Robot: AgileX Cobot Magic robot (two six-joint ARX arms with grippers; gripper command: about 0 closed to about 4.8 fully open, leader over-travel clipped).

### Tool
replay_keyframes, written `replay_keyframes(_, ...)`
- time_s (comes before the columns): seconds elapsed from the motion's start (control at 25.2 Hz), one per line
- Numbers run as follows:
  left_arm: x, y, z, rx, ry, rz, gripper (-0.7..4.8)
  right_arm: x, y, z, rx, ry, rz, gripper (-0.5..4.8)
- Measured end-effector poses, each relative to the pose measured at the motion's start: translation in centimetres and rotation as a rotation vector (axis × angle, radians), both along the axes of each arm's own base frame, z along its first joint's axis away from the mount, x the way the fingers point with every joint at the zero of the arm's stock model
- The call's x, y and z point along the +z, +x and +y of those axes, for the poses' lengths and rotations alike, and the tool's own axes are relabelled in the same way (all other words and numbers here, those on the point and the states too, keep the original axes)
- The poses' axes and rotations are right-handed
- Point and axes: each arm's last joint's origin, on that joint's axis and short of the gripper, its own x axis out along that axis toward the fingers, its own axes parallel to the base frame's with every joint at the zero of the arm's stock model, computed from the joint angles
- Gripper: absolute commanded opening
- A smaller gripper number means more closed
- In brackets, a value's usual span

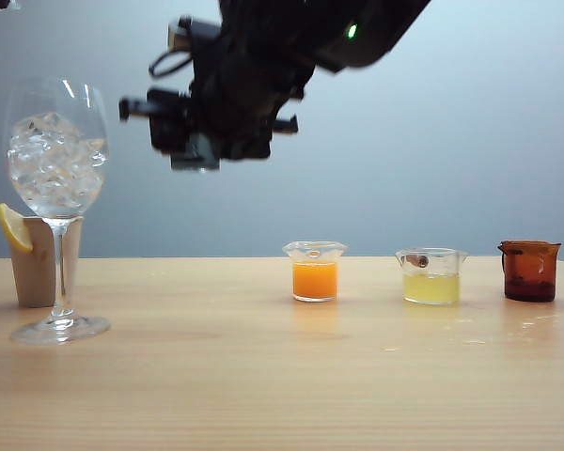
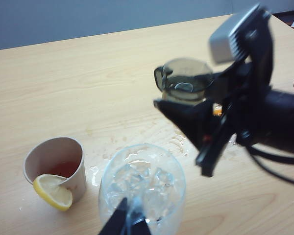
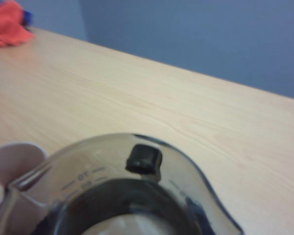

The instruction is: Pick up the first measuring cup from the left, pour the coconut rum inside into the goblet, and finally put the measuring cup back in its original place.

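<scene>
Gripping the first measuring cup (image 2: pixel 186 78) near upright, right tool (image 2: pixel 196 110); left tool (image 2: pixel 129 223) shut and empty

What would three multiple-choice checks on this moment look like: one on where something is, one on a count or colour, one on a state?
1. Where is the first measuring cup?
A. On the table beside the orange cup
B. Held off the table in the right gripper
C. Inside the goblet

2. How many small cups stand in the row right of the goblet?
A. Three
B. Four
C. One

3. What is in the goblet's bowl?
A. Orange liquid to the rim
B. Nothing
C. Ice cubes

Answers:
1 B: the left wrist view shows the smoky cup clamped in the right gripper above the table, beyond the goblet.
2 A: the exterior view shows the orange cup, the pale yellow cup and the amber-brown cup.
3 C: ice cubes fill the bowl.

The left gripper sits at the goblet's rim; it is shut and empty.
</scene>
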Motion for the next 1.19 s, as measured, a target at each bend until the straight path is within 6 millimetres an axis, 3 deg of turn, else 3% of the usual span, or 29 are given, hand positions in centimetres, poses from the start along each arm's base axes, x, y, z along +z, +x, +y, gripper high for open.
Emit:
replay_keyframes(0.48, 0.0, 0.0, 0.0, -0.001, 0.000, 0.000, -0.03, 4.6, -1.1, -1.9, 0.228, 0.017, -0.046, 1.66)
replay_keyframes(0.91, 0.0, 0.0, 0.0, -0.001, 0.000, 0.000, -0.03, 4.7, -2.5, -1.1, 0.306, -0.011, 0.013, 1.65)
replay_keyframes(1.19, 0.0, 0.0, 0.0, -0.001, 0.000, 0.000, -0.03, 6.6, -2.5, -0.5, 0.302, -0.040, -0.048, 1.65)
